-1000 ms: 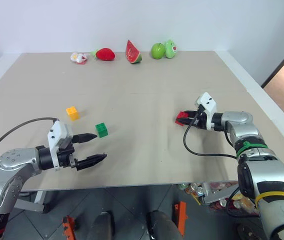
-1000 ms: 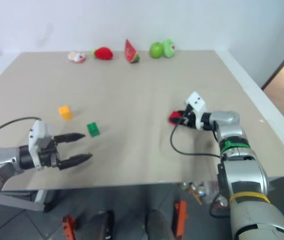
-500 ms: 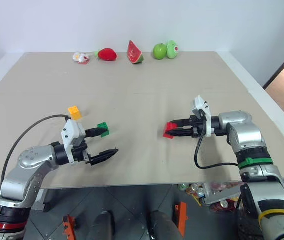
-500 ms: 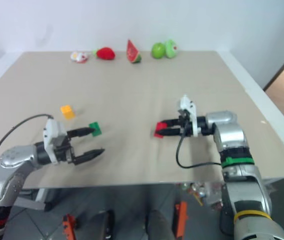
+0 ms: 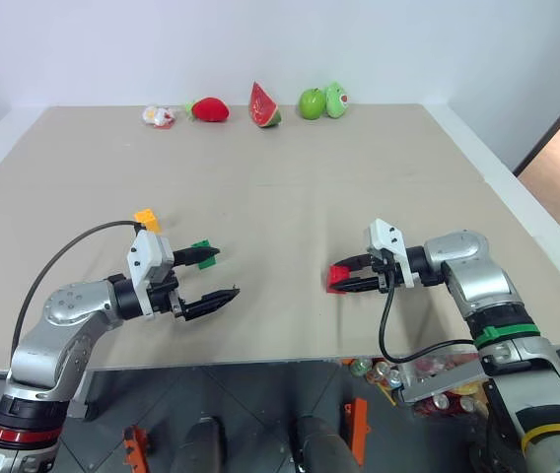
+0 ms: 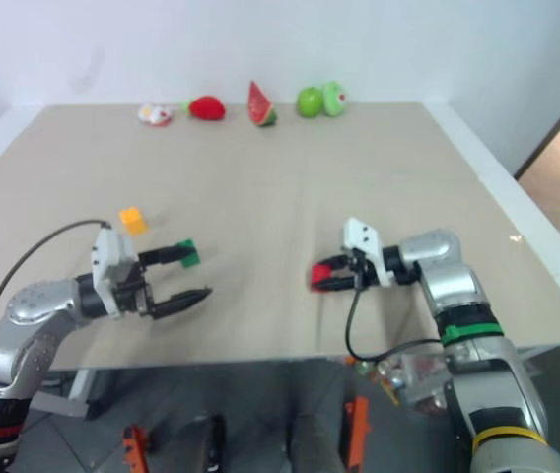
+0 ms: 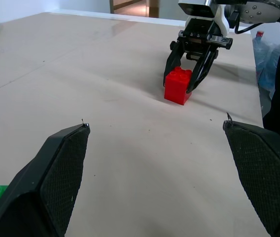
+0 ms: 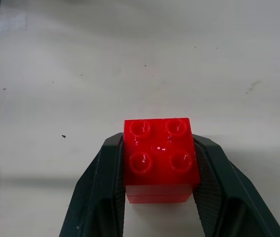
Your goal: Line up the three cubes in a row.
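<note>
My right gripper (image 5: 343, 280) is shut on the red cube (image 5: 337, 279), holding it by two sides at the table surface right of centre; the right wrist view shows its studded top (image 8: 159, 158) between the black fingers. The left wrist view looks across at this red cube (image 7: 178, 85). Near the front left, my left gripper (image 5: 219, 275) stands open, level and empty. The green cube (image 5: 201, 248) sits just behind its far fingertip. A yellow-orange cube (image 5: 147, 218) lies a little farther back and to the left.
Toy fruits line the table's far edge: a strawberry (image 5: 208, 108), a watermelon slice (image 5: 263, 104), a green apple (image 5: 311, 102) and a small white-red toy (image 5: 158, 116). The table's front edge (image 5: 280, 363) runs just below both grippers.
The right gripper has carried the red cube leftward and nearer the front edge. The left gripper, still open, has edged right, close to the green cube.
</note>
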You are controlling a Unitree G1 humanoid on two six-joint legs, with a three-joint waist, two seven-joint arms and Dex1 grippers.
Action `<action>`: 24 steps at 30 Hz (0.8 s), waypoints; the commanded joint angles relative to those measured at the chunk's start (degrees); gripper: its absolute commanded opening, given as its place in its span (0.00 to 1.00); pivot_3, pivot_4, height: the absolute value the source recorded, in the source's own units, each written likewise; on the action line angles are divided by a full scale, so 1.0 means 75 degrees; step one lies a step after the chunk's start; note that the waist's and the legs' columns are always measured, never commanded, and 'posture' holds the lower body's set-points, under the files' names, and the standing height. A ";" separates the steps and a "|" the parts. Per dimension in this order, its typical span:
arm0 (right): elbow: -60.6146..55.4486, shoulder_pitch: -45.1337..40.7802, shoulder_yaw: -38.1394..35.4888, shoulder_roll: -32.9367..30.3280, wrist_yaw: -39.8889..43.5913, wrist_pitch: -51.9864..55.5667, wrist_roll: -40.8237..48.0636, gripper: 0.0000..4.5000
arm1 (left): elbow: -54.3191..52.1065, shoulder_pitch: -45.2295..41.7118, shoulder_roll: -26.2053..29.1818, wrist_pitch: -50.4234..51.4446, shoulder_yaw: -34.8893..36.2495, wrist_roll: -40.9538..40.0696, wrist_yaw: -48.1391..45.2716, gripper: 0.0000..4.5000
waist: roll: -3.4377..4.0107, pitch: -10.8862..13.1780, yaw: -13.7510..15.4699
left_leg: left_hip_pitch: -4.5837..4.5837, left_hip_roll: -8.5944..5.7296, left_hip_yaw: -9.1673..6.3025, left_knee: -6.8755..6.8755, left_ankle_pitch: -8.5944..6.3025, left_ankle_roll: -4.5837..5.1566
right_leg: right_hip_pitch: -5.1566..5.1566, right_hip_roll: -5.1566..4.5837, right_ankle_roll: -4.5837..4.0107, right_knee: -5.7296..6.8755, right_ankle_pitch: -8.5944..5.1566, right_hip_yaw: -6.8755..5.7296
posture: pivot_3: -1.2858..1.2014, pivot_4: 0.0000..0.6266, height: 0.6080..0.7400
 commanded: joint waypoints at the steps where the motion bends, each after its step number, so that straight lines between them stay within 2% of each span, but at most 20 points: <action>1: 0.0244 -0.0285 -0.0155 -0.0255 0.0188 -0.0205 0.0033 0.29 | -0.0034 -0.0097 0.0055 -0.0091 0.0103 -0.0083 -0.0073 1.00 | 0.0000 0.0000 0.0000 | 0.0000 0.0000 0.0000 0.0000 0.0000 0.0001 | 0.0000 0.0000 0.0000 0.0000 0.0000 0.0000 | 0.52 0.24 1.00; 9: 0.0725 -0.0415 -0.0193 -0.0409 0.0724 -0.0565 0.0176 0.29 | -0.0001 -0.0001 0.0124 -0.0055 0.0231 -0.0162 -0.0104 1.00 | 0.0000 0.0000 0.0011 | -0.0003 0.0001 0.0001 -0.0003 0.0001 0.0001 | -0.0002 -0.0001 0.0001 -0.0003 -0.0002 0.0000 | 0.52 0.24 1.00; 24: 0.0760 -0.0523 -0.0095 -0.0102 0.1097 -0.0566 0.0494 0.29 | 0.0036 0.0000 0.0230 -0.0007 0.0401 -0.0242 -0.0026 1.00 | 0.0000 0.0000 0.0005 | -0.0004 0.0003 0.0001 -0.0003 0.0001 0.0002 | -0.0002 0.0000 -0.0001 -0.0003 0.0000 -0.0001 | 0.52 0.24 1.00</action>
